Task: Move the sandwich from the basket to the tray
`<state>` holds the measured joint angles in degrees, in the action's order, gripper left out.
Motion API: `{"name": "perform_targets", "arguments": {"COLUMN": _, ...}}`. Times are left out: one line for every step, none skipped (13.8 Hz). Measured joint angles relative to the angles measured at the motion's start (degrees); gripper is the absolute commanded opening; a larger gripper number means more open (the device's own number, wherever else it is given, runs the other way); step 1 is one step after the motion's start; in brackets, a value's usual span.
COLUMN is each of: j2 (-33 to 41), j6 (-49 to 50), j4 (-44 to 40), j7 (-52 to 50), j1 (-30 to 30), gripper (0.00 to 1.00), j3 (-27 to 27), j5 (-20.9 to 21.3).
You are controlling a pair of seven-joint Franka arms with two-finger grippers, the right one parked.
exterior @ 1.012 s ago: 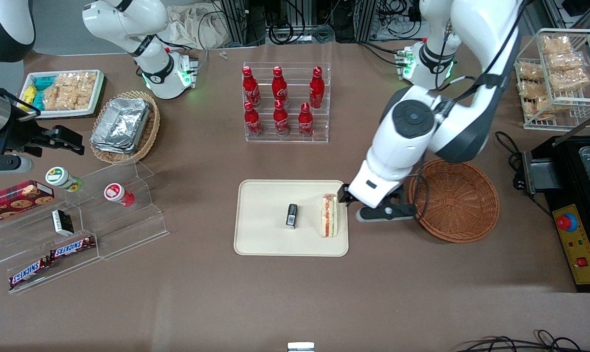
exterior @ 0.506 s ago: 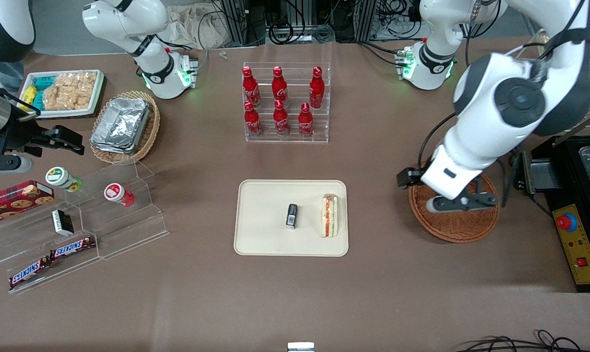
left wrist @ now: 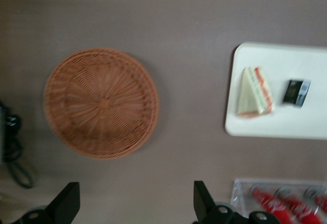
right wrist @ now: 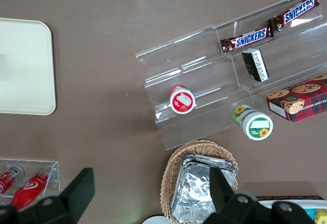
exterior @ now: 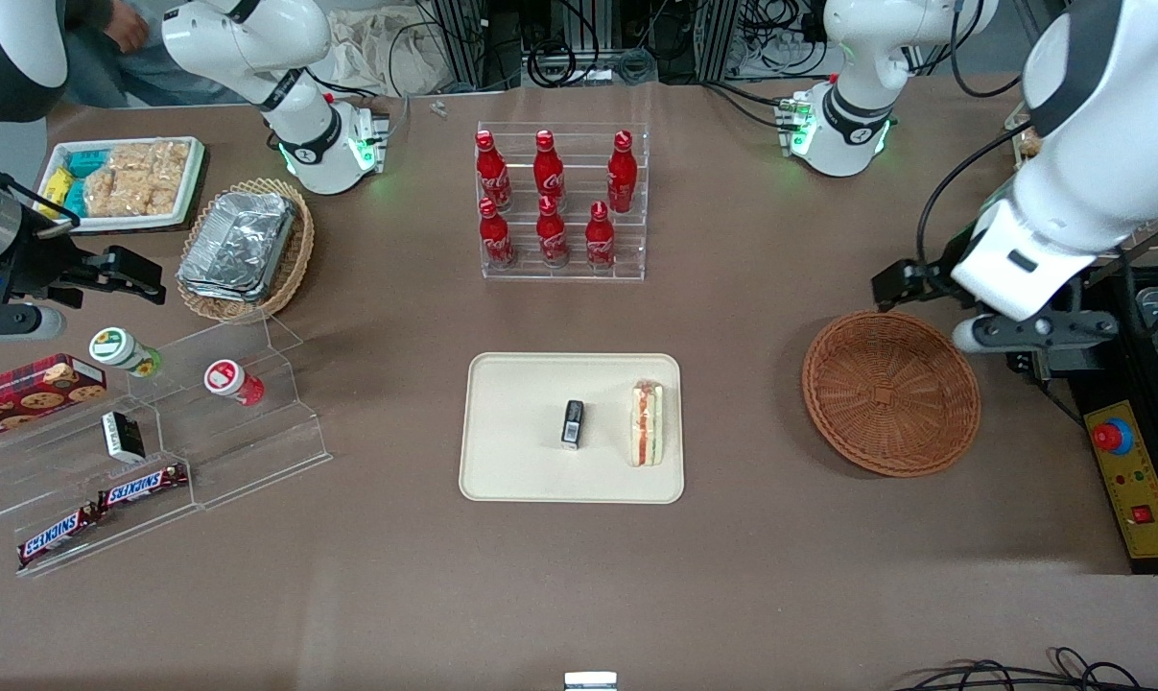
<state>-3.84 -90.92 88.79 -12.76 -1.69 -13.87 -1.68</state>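
Front view: your sandwich [exterior: 647, 423] lay on the tray [exterior: 511, 470], beside a small black packet [exterior: 572, 423]; the basket [exterior: 890, 392] sat empty. Task looked done. The tool [exterior: 962, 312] hung near the basket's rim, toward the working arm's end of the counter [exterior: 579, 576].

Left wrist view: tool fingers [left wrist: 66, 203] stood apart, holding nothing. Bottle rack [left wrist: 278, 198] nearby; nothing blocked you.

The working arm [exterior: 1068, 144] is big, round and shiny white, with a dark grey band near its top joint. Its white base [exterior: 842, 130] has a black ring and small green lights. Black cables hang beside it. The gripper [left wrist: 135, 206], up near the basket, has two black fingers [left wrist: 66, 201] spread wide apart.
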Motion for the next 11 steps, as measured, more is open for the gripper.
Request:
{"name": "perform_targets", "arguments": {"j2": 1.01, "j6": 1.42, "j4": 0.18, "j7": 2.27, "j1": 0.01, "gripper": 1.0, "j3": 1.21, "j5": -0.07}}
{"name": "perform_targets", "arguments": {"j2": 1.97, "j6": 2.21, "j4": 0.58, "j7": 4.31, "j1": 0.04, "gripper": 1.0, "j3": 2.44, "j5": -0.11}}
{"name": "perform_targets", "arguments": {"j2": 2.98, "j6": 2.69, "j4": 1.2, "j7": 6.51, "j1": 0.14, "gripper": 1.0, "j3": 3.89, "j5": -0.28}}
{"name": "perform_targets", "arguments": {"j2": 3.97, "j6": 3.12, "j4": 1.86, "j7": 8.65, "j1": 0.34, "gripper": 1.0, "j3": 5.6, "j5": -0.83}}
{"name": "perform_targets", "arguments": {"j2": 4.93, "j6": 3.73, "j4": 2.59, "j7": 10.43, "j1": 0.68, "gripper": 1.0, "j3": 7.63, "j5": -1.7}}
{"name": "perform_targets", "arguments": {"j2": 5.73, "j6": 4.36, "j4": 3.15, "j7": 11.65, "j1": 0.76, "gripper": 1.0, "j3": 9.33, "j5": -2.51}}
{"name": "perform_targets", "arguments": {"j2": 6.29, "j6": 4.89, "j4": 3.51, "j7": 12.36, "j1": 0.69, "gripper": 1.0, "j3": 10.45, "j5": -2.89}}
{"name": "perform_targets", "arguments": {"j2": 6.61, "j6": 5.21, "j4": 3.69, "j7": 12.55, "j1": 0.62, "gripper": 1.0, "j3": 11.04, "j5": -3.01}}
{"name": "perform_targets", "arguments": {"j2": 6.72, "j6": 5.27, "j4": 3.72, "j7": 12.56, "j1": 0.61, "gripper": 1.0, "j3": 11.16, "j5": -3.03}}
{"name": "perform_targets", "arguments": {"j2": 6.72, "j6": 5.27, "j4": 3.72, "j7": 12.56, "j1": 0.67, "gripper": 1.0, "j3": 10.95, "j5": -3.05}}
{"name": "perform_targets", "arguments": {"j2": 6.72, "j6": 5.27, "j4": 3.72, "j7": 12.55, "j1": 0.78, "gripper": 1.0, "j3": 10.51, "j5": -3.05}}
